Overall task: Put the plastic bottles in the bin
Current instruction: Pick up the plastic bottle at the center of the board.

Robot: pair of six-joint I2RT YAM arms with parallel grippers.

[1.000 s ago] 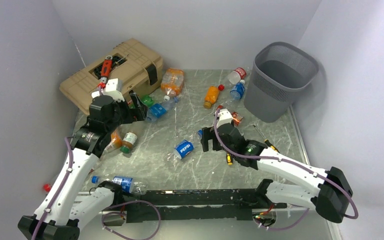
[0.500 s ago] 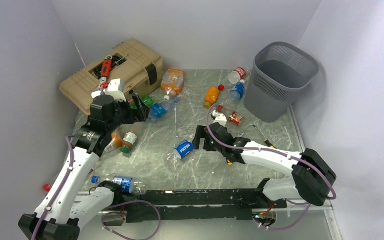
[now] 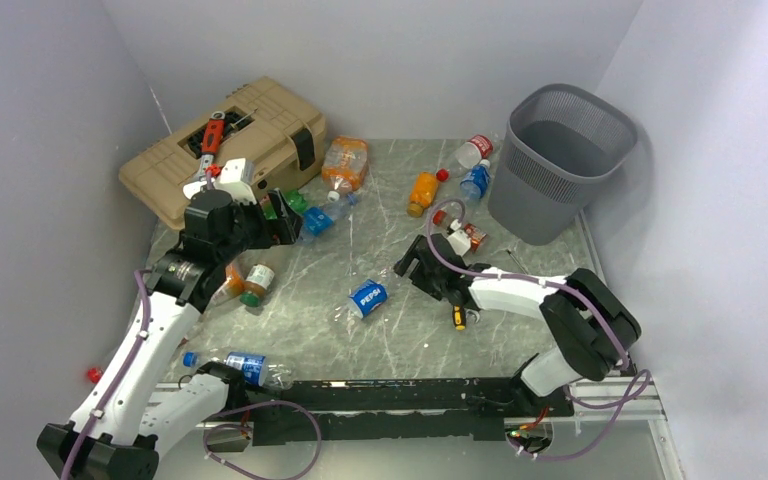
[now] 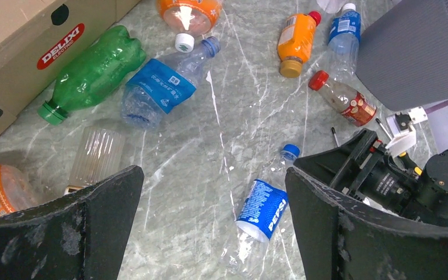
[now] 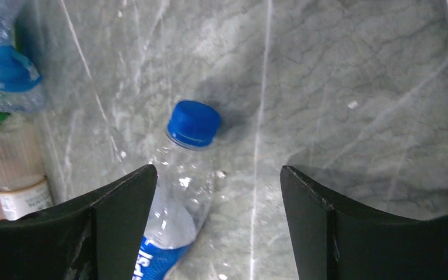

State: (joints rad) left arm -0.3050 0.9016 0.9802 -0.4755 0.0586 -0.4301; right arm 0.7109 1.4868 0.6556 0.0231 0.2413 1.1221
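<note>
A clear Pepsi bottle point(image 3: 368, 297) with a blue cap lies mid-table. My right gripper point(image 3: 410, 265) hangs open just right of its cap. In the right wrist view the bottle's cap and neck point(image 5: 178, 181) show between the jaws, just beyond the fingertips, with bare table to the right of the bottle. My left gripper point(image 3: 285, 215) hovers open and empty near the toolbox; its view looks down between the jaws of the left gripper point(image 4: 213, 221) at the Pepsi bottle point(image 4: 262, 209). The grey mesh bin point(image 3: 560, 160) stands at the far right.
A tan toolbox point(image 3: 225, 145) sits far left. Several more bottles lie about: an orange one point(image 3: 423, 190), a blue-labelled one point(image 3: 475, 180) by the bin, a green one point(image 4: 93, 73), and another Pepsi bottle point(image 3: 245, 367) at the front. A screwdriver point(image 3: 530, 275) lies to the right.
The right arm folded in, its elbow swinging left, and its gripper edged away from the arm bases beside the Pepsi bottle's cap, jaws narrowing slightly. The left gripper crept slightly to the right.
</note>
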